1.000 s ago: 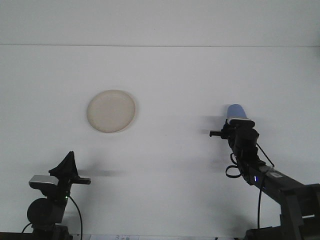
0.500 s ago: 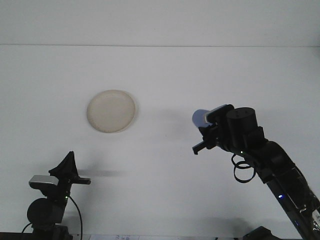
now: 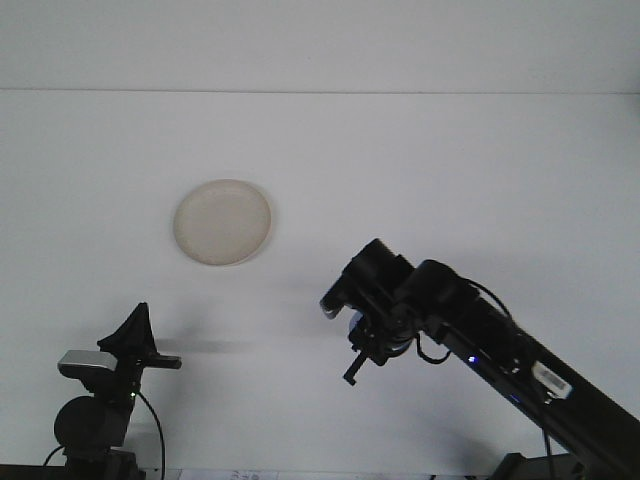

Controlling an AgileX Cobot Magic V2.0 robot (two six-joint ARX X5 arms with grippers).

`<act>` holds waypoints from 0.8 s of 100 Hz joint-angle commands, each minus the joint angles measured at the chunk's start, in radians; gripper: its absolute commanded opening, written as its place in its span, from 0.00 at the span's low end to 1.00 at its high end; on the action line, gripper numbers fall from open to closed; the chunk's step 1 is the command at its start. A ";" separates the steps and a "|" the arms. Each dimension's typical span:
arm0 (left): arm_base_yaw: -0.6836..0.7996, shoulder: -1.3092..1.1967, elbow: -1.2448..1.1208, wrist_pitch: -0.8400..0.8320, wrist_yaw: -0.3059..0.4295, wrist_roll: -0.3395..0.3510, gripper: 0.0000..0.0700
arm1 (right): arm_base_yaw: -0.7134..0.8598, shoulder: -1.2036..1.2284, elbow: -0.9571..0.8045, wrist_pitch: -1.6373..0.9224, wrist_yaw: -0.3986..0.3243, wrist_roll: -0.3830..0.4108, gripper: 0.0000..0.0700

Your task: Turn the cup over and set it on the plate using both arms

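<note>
It looked like a robotics lab or test bench rather than a home. A plain white table (image 3: pixel 420 150) filled the view against a bare white wall (image 3: pixel 320 40). Two black robot arms with exposed cables and small status lights reached in, and one cream plate (image 3: pixel 222 222) and a blue cup were the only household items.

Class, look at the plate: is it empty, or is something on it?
Empty. The plate lies bare on the table, nothing on it; both arms are away from it.

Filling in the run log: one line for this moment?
right end effector: carrying cup | left end effector: idle | plate: bare
</note>
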State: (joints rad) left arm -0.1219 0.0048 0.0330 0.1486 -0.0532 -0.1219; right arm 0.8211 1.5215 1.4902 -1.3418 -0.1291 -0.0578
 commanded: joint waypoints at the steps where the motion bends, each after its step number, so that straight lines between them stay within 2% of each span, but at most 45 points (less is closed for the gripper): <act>1: 0.000 -0.001 -0.019 0.010 0.002 -0.003 0.02 | 0.034 0.049 0.021 -0.024 0.005 -0.012 0.00; 33: 0.000 -0.001 -0.019 0.010 0.002 -0.003 0.02 | 0.117 0.189 0.022 -0.023 0.003 0.002 0.00; 80: 0.000 -0.001 -0.019 0.010 0.002 -0.003 0.02 | 0.120 0.215 0.022 0.041 -0.003 -0.016 0.00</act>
State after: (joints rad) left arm -0.1219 0.0048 0.0330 0.1486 -0.0532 -0.1219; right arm 0.9295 1.7138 1.4906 -1.3041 -0.1310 -0.0570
